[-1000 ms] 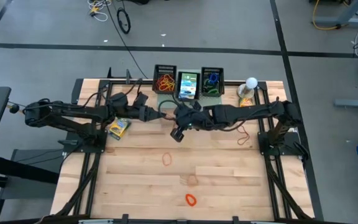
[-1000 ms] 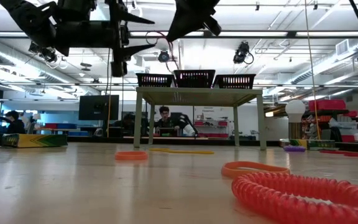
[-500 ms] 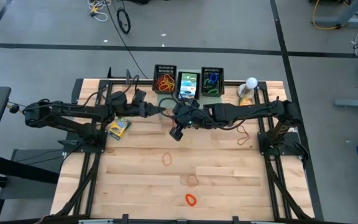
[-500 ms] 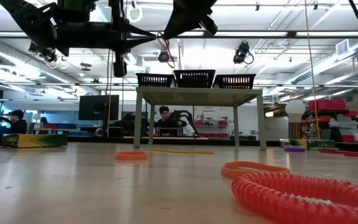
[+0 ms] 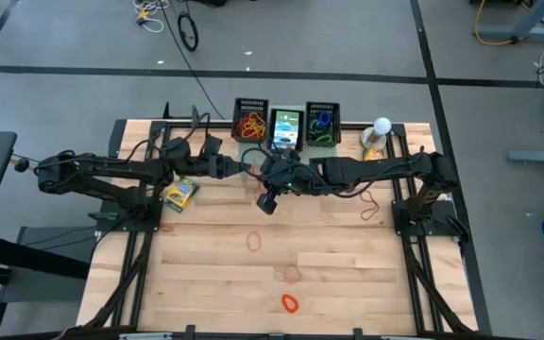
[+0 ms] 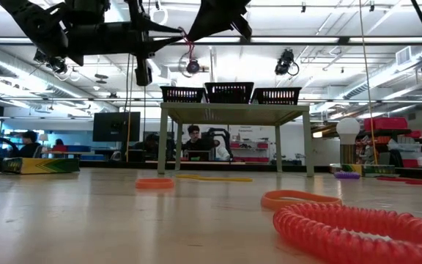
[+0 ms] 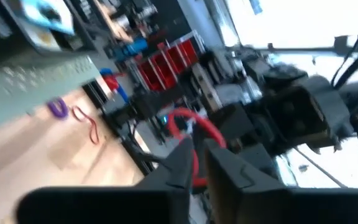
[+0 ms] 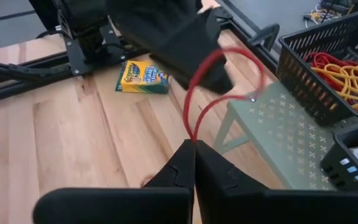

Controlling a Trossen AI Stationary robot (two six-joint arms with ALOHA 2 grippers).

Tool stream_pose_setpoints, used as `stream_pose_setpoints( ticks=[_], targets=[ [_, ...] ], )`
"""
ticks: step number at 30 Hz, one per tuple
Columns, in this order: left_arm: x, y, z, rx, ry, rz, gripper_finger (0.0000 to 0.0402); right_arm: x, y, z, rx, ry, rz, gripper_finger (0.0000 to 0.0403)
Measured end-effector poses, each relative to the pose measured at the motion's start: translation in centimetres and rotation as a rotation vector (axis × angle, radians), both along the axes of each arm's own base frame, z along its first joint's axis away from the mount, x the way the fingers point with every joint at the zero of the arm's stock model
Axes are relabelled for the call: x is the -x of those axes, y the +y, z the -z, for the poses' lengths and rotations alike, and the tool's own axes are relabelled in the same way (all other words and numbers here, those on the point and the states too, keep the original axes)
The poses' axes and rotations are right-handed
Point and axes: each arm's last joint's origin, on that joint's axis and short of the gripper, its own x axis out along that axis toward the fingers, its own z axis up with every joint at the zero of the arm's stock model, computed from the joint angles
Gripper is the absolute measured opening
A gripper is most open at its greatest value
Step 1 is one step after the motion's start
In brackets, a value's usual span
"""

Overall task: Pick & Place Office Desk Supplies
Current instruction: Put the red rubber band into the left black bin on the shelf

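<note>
A red rubber band (image 8: pixel 224 76) hangs in the air between my two grippers, in front of the pale green stand (image 8: pixel 272 130). My left gripper (image 7: pixel 199 165) reaches in from the table's left and is shut on one side of the loop. My right gripper (image 8: pixel 193 155) reaches in from the right and is shut on the opposite side. In the low view both grippers (image 6: pixel 180 32) (image 6: pixel 192 34) meet high above the table, with the band (image 6: pixel 190 45) between them. A yellow-and-green box (image 5: pixel 181 194) lies flat on the table at the left. My left gripper pinches the red band's strand (image 7: pixel 195 169) between its two fingers, coming level from the table's left. The rest of the loop (image 7: pixel 191 123) arches beyond the fingertips, lifted clear of the table. My right gripper pinches the band (image 8: pixel 192 138) at the loop's near end, between its two shut fingertips, coming slanted downward from the table's right. The loop stands out past the fingertips toward the left gripper, rounded, not drawn flat, and clear of the table and the stand.
Three black baskets (image 5: pixel 250 121) (image 5: pixel 285 127) (image 5: pixel 322 123) stand on the stand at the far edge, with a white ball-topped object (image 5: pixel 381 127) to their right. Loose bands lie on the table (image 5: pixel 254 242) (image 5: pixel 291 303) (image 5: pixel 370 206). People sit in the room beyond.
My left gripper has moved a little toward the table's right, up to the right gripper, and has shut on the red band that the right gripper was holding up. The band is now held from both sides. The right gripper has stayed shut, almost in place.
</note>
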Motion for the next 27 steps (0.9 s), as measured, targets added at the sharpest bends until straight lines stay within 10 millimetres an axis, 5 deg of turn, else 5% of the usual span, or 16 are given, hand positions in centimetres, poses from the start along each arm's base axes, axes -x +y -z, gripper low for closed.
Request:
stream_pose_setpoints(
  ticks=[9, 15, 21, 27],
  targets=[
    [0.0, -0.1, 0.1, 0.018, 0.009, 0.03, 0.02, 0.0, -0.6, 0.0, 0.012, 0.003, 0.001, 0.0004],
    [0.0, -0.2, 0.1, 0.009, 0.01, 0.071, 0.0265, -0.1, -0.9, -0.1, 0.013, -0.003, 0.007, 0.0002],
    [0.1, -0.1, -0.5, -0.062, -0.047, 0.014, 0.0265, -0.4, -0.9, -0.5, 0.029, -0.05, -0.033, 0.0001],
    [0.2, 0.0, -1.1, -0.099, -0.117, -0.021, 0.0189, -0.5, -0.9, -0.6, 0.034, -0.059, -0.041, 0.0001]
  ],
)
